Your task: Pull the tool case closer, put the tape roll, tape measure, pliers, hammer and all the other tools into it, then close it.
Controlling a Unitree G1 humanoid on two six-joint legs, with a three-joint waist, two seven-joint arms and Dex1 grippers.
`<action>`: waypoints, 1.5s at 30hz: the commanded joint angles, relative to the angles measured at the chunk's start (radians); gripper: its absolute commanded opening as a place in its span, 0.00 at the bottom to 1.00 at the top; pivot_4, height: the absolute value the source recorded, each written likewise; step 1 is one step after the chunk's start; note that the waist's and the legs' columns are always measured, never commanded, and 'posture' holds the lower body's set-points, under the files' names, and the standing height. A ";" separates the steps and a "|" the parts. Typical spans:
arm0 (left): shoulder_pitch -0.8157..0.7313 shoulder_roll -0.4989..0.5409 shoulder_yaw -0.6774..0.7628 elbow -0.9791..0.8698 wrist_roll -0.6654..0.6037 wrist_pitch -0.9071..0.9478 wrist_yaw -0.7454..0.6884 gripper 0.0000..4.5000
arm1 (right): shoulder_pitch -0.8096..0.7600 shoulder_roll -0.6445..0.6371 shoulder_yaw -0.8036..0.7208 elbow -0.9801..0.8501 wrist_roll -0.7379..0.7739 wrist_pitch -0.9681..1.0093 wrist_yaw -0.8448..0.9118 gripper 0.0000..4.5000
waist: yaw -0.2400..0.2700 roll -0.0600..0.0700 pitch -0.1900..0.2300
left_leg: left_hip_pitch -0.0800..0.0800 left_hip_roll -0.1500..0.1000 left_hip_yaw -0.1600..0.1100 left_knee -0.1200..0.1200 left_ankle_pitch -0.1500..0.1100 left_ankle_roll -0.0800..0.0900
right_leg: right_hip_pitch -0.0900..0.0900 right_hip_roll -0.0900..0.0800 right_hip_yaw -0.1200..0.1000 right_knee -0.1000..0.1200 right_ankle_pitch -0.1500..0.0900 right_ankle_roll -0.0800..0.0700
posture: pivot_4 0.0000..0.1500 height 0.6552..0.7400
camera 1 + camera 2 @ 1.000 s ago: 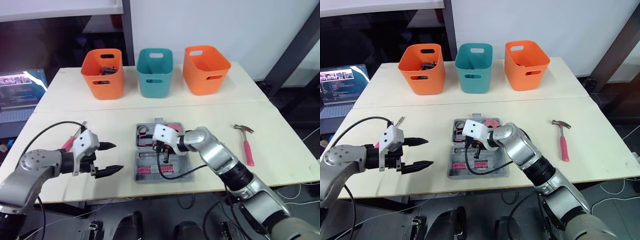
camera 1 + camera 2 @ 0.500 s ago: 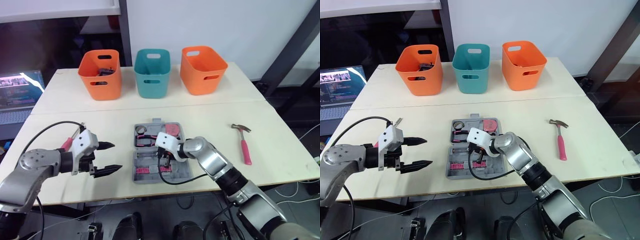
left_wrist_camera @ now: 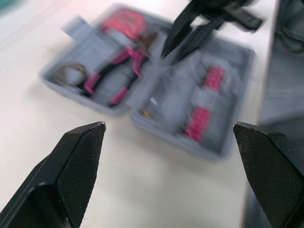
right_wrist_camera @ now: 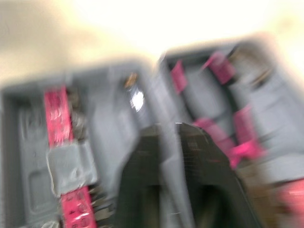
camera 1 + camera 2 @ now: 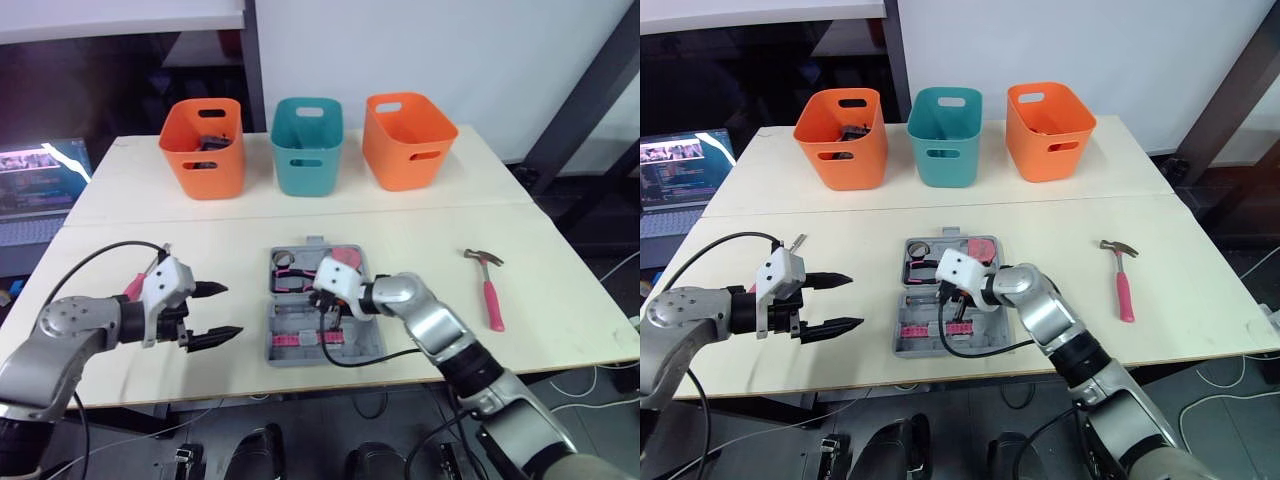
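The grey tool case (image 5: 372,338) lies open at the table's front middle. Its far half holds a tape roll (image 5: 285,262), a pink tape measure (image 5: 347,260) and pink-handled pliers (image 5: 292,282). My right gripper (image 5: 328,310) hangs low over the case near its hinge, shut, with nothing seen in it. The pink-handled hammer (image 5: 493,300) lies on the table to the right of the case. Left of the case my left gripper (image 5: 232,310) is open and empty, pointing at the case (image 3: 228,61). A pink-handled tool (image 5: 136,286) lies behind the left gripper, partly hidden.
Three bins line the back of the table: orange (image 5: 205,150), teal (image 5: 308,148) and orange (image 5: 410,140). A laptop (image 5: 40,190) sits off the table's left side. Bare tabletop lies between the case and the hammer.
My right gripper has shifted slightly over the case, toward its hinge. The left gripper has stayed where it was, still open. The camera has moved a little.
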 commanded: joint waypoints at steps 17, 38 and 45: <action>0.062 -0.033 0.305 0.554 0.087 -0.449 0.153 1.00 | 0.868 -0.031 -0.734 -0.462 0.220 -0.075 -0.282 0.98 | 0.021 -0.001 -0.001 | 0.001 0.000 0.002 -0.001 -0.002 -0.001 | 0.000 -0.003 0.000 -0.001 0.000 0.000 | 1.00 1.00; 0.031 -0.037 0.263 0.520 0.027 -0.355 0.045 1.00 | 1.004 0.041 -0.921 -0.363 0.330 -0.210 -0.398 0.98 | 0.015 -0.002 -0.005 | -0.002 -0.002 0.000 -0.005 -0.003 -0.002 | 0.001 -0.007 -0.005 -0.006 0.000 -0.005 | 1.00 1.00; -0.095 -0.049 0.066 0.293 -0.010 -0.175 -0.055 1.00 | 0.987 0.004 -0.922 -0.426 0.356 -0.139 -0.432 0.98 | 0.019 0.025 -0.001 | 0.000 -0.107 -0.179 -0.006 0.008 0.010 | 0.039 -0.010 -0.046 -0.011 -0.020 0.012 | 1.00 1.00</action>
